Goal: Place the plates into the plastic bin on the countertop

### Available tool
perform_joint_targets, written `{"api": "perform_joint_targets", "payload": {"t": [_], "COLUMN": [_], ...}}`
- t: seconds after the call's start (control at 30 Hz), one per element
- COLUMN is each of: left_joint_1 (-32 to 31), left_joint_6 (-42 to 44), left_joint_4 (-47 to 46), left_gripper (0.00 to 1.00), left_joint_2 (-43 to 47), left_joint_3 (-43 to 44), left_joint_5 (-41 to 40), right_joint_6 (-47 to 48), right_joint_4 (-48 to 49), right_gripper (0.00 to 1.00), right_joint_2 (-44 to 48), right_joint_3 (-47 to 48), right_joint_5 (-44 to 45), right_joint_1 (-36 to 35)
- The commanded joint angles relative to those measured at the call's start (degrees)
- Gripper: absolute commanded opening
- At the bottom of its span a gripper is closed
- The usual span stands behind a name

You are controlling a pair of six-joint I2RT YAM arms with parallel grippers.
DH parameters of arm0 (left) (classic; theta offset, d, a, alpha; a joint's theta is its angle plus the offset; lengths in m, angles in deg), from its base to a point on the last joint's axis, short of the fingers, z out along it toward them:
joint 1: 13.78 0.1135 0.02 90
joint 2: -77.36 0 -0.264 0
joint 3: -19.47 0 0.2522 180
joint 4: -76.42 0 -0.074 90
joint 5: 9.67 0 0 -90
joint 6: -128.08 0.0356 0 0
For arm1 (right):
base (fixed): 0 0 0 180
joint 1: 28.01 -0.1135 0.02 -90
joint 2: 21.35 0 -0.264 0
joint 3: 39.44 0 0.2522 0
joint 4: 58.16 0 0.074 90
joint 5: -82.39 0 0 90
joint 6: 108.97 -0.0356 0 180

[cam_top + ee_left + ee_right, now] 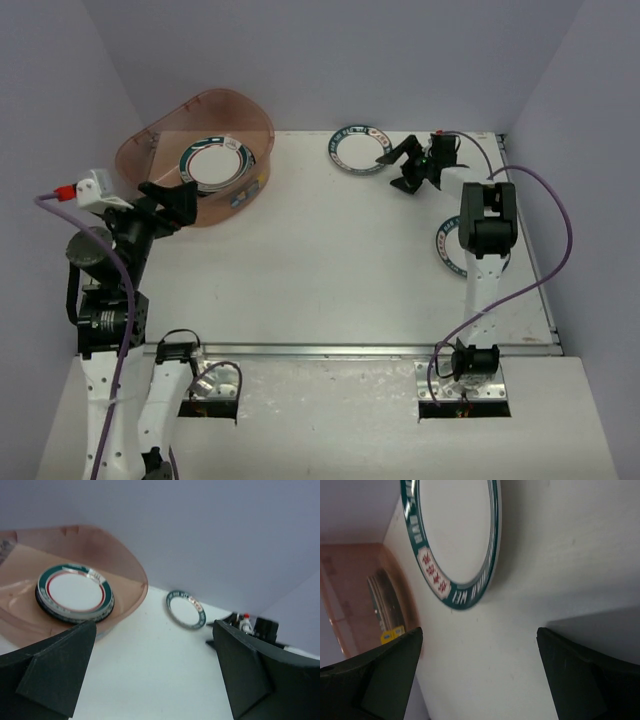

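Observation:
The pinkish translucent plastic bin point(200, 150) stands at the far left of the white countertop point(320, 260) and holds a stack of plates point(213, 163), a teal-rimmed one on top; the stack also shows in the left wrist view point(75, 592). A teal-rimmed white plate point(357, 149) lies at the far middle, seen too in the wrist views point(186, 609) point(452, 540). Another teal-rimmed plate point(452, 246) lies at the right, partly under the right arm. My left gripper point(172, 200) is open and empty beside the bin's near side. My right gripper point(398, 160) is open and empty, just right of the far plate.
The bin carries a small label point(246, 192) on its near side. The countertop's metal front edge point(350, 349) runs in front of the arm bases. Grey walls close in the back and both sides. A purple cable point(560, 230) loops over the right edge.

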Motion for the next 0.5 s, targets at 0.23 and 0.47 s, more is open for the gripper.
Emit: {"api": "perform_joint_targets", "payload": {"t": [0.23, 0.47], "left_joint_1": [-4.1, -4.1], "left_joint_6": [3.9, 3.7], "left_joint_4": [8.4, 5.8], "left_gripper": [1.00, 1.00], "left_joint_2": [-1.0, -3.8], "left_joint_3": [-4.6, -7.3], "left_joint_5": [1.4, 4.8], "right_joint_6": [-4.9, -2.4], "right_joint_4": [-13.3, -7.8], "right_gripper": [0.59, 0.00], "right_joint_2": [-23.5, -22.1], "right_joint_3": [29.2, 24.6], "right_joint_5": [6.9, 4.7], "right_joint_1": [0.1, -0.9]}}
